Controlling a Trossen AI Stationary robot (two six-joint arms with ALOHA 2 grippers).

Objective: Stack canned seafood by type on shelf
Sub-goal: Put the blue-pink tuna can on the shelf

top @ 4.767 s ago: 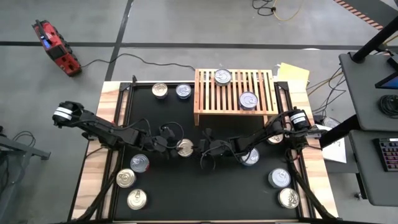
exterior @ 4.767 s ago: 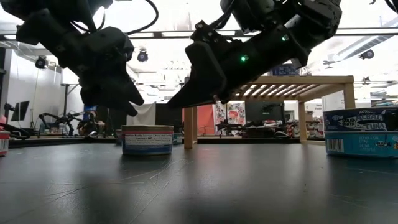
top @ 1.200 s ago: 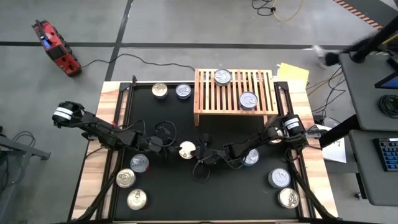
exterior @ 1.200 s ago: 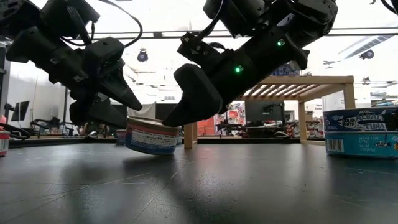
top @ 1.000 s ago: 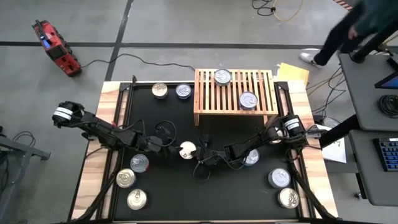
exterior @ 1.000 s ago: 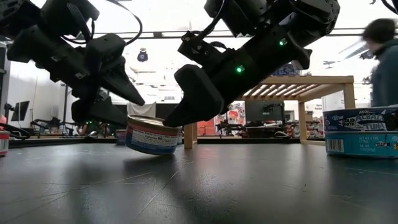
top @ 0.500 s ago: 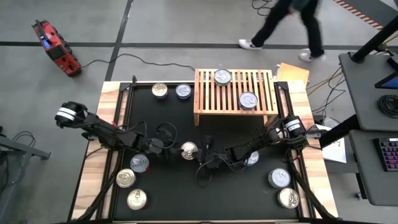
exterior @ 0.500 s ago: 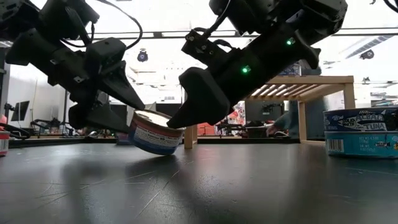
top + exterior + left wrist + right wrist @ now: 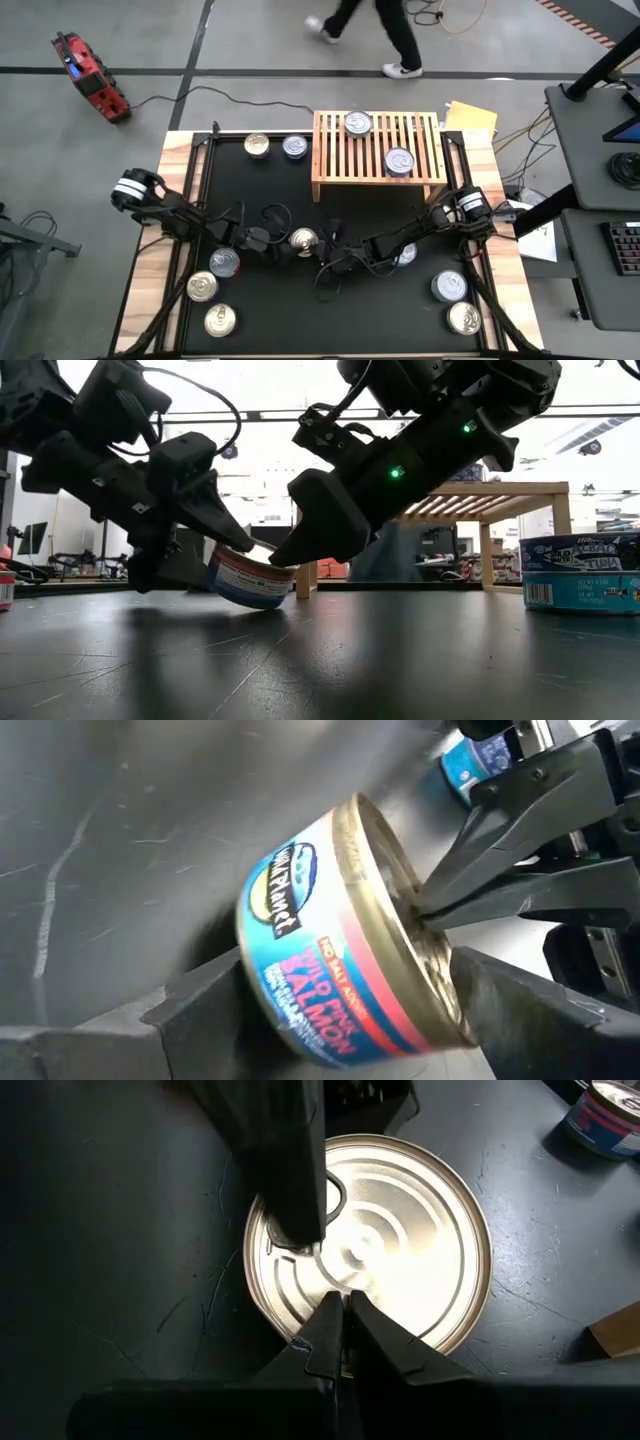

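On black mat (image 9: 300, 300), I'm steadying the tilted can (image 9: 304, 240) with closed right gripper (image 9: 335, 1342), left gripper (image 9: 310, 1005) spread wide around it, needing level seating.

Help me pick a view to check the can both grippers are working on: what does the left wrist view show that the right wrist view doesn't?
Only the left wrist view shows the salmon can's blue side label with its red band, tilted between the left gripper's open fingers. Only the right wrist view shows the can's whole silver lid face on, one dark left finger lying across its pull ring, and another can farther off. Both show the shut right gripper pressing its tip on that lid, and the black mat beneath.
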